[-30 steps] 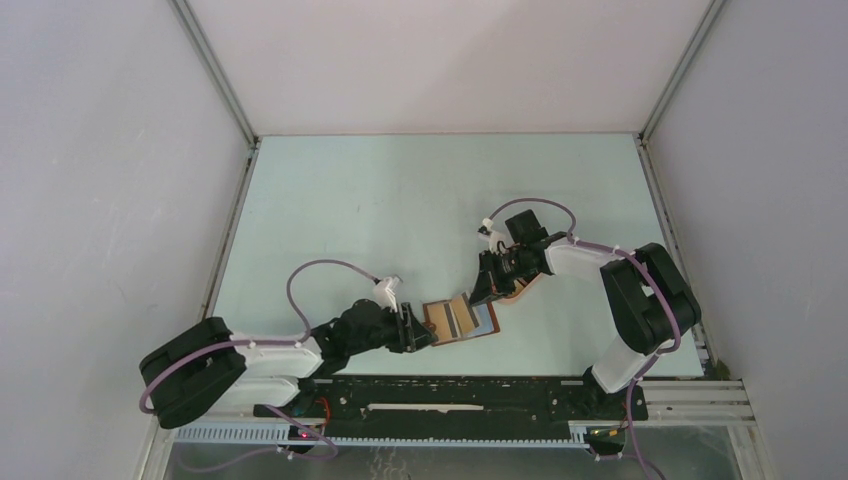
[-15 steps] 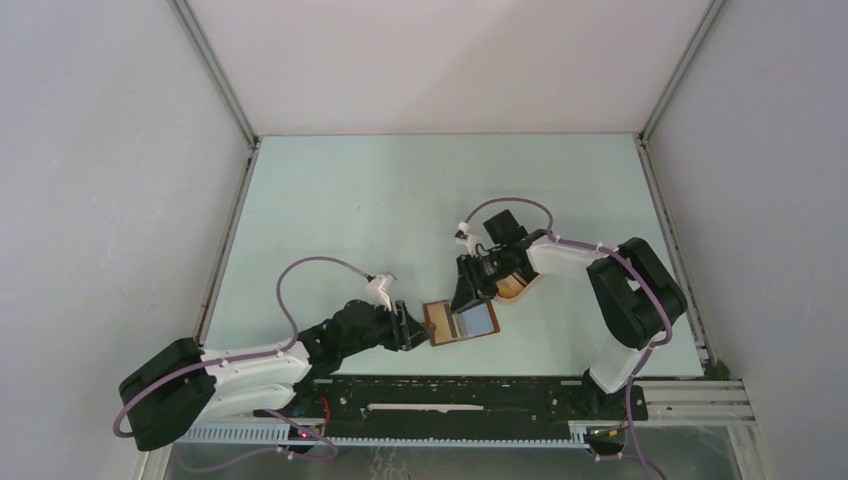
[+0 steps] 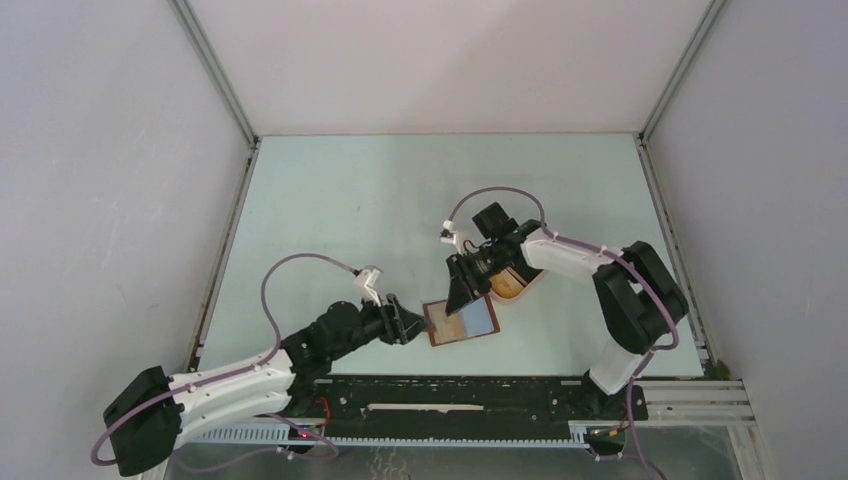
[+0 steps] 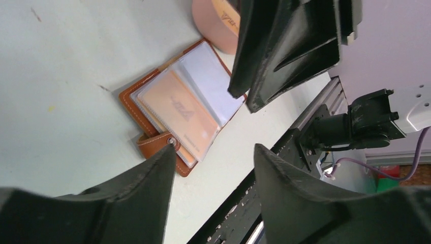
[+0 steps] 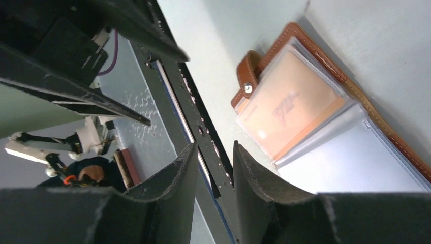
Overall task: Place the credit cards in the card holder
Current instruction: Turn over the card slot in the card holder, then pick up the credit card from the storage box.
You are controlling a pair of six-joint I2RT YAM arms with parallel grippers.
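Jaws are taken first: the left jaws are found parted by a moderate gap with nothing between them, and the right jaws are parted only narrowly, likewise empty. The left arm is stretched low over the tabletop from the near left corner, with its jaws positioned just beside the left edge of the card holder; contact cannot be confirmed. The right arm is angled down from the right side, with its jaws placed over the far edge of the holder; whether the tips touch it cannot be told.

The card holder is laid open and flat close to the near edge of the tabletop, about midway along it. Its snap tab is turned out at the left side. Under the clear sleeve of the left page a yellow-orange card is seen; under the right page a light blue card is seen.

A pink oval tray is set just beyond the holder's far right corner, partly covered by the right arm. An orange-toned card with lettering is noted inside it.
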